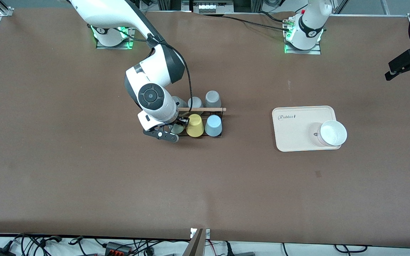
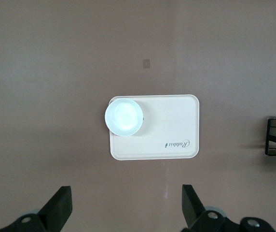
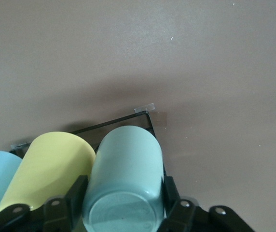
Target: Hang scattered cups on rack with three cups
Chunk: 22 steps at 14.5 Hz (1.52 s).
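Three cups are seen side by side in the rack [image 1: 219, 117] row nearer the front camera: the mint green cup [image 3: 126, 181] at the right arm's end, the yellow cup [image 1: 195, 125] in the middle and the light blue cup [image 1: 213, 125] at the end toward the left arm. The mint green cup is being let go by the right gripper [image 3: 123, 199], a black finger [image 3: 171, 193] being on each side of it, with its closed base turned toward the wrist camera. It sits tilted at the corner of the black wire frame, touching the yellow cup beside it. Grey cups [image 1: 212, 98] are hung along the row farther from the front camera, under the wooden rod [image 1: 201, 109]. Toward the left arm's end of the tabletop [image 1: 84, 177], well apart from the rack, a cream tray [image 1: 297, 131] is laid, and a white bowl [image 1: 332, 133] is set on its corner. The left gripper [image 2: 126, 212] is held high over the tray, its jaws spread wide and holding nothing.
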Each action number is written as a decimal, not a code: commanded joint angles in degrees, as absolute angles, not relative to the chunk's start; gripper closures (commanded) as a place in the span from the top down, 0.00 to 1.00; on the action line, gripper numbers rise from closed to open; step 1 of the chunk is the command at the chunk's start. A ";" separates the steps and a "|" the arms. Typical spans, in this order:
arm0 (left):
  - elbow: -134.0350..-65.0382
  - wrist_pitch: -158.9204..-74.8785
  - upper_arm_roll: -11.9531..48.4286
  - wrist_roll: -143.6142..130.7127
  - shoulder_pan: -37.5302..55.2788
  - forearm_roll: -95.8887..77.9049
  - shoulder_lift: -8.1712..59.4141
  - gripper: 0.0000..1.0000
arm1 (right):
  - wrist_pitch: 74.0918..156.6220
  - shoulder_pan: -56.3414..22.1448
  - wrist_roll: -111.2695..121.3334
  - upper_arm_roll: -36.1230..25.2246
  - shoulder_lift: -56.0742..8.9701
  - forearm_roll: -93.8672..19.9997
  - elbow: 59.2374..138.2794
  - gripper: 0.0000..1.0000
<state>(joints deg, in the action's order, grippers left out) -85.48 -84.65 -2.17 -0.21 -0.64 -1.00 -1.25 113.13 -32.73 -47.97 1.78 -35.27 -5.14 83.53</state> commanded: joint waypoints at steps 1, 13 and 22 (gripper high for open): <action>-84.46 -83.67 -2.20 0.88 -0.88 -1.14 -0.97 1.00 | 111.72 -32.70 -50.71 1.32 -36.04 -5.18 79.55 1.00; -84.90 -83.67 -2.20 0.88 -0.88 -1.14 -1.05 1.00 | 93.78 -18.74 -37.12 0.88 -31.82 -4.66 63.90 1.00; -84.99 -83.67 -2.20 0.88 -0.88 -1.14 -1.05 1.00 | 90.35 -4.50 -13.84 0.44 -24.97 -3.08 65.47 1.00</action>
